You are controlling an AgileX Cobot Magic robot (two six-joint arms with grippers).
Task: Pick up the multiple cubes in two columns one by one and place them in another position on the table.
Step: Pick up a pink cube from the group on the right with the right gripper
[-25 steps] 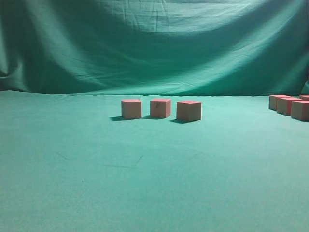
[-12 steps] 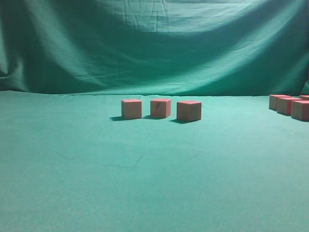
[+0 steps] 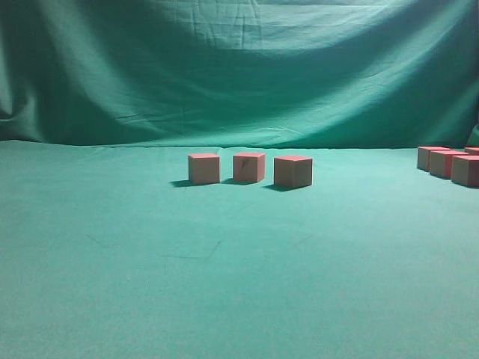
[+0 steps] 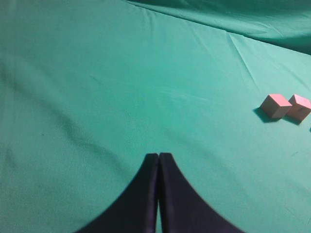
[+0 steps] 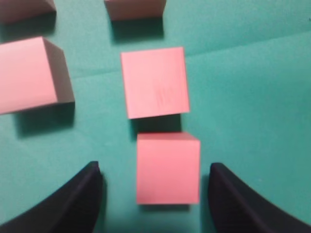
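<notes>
Three cubes (image 3: 249, 167) stand in a row on the green table (image 3: 224, 269) at mid-distance. More cubes (image 3: 449, 163) sit at the far right edge. Neither gripper shows in the exterior view. In the right wrist view my right gripper (image 5: 155, 177) is open, its two dark fingers either side of a pink cube (image 5: 167, 167) without touching it. A second cube (image 5: 154, 81) lies just beyond it, and another (image 5: 29, 75) to the left. In the left wrist view my left gripper (image 4: 158, 156) is shut and empty above bare cloth; two cubes (image 4: 285, 106) lie far right.
A draped, wrinkled green cloth backdrop (image 3: 239, 67) rises behind the table. Two further cubes (image 5: 135, 8) are cut off by the top edge of the right wrist view. A cloth fold (image 4: 243, 63) runs across the table in the left wrist view.
</notes>
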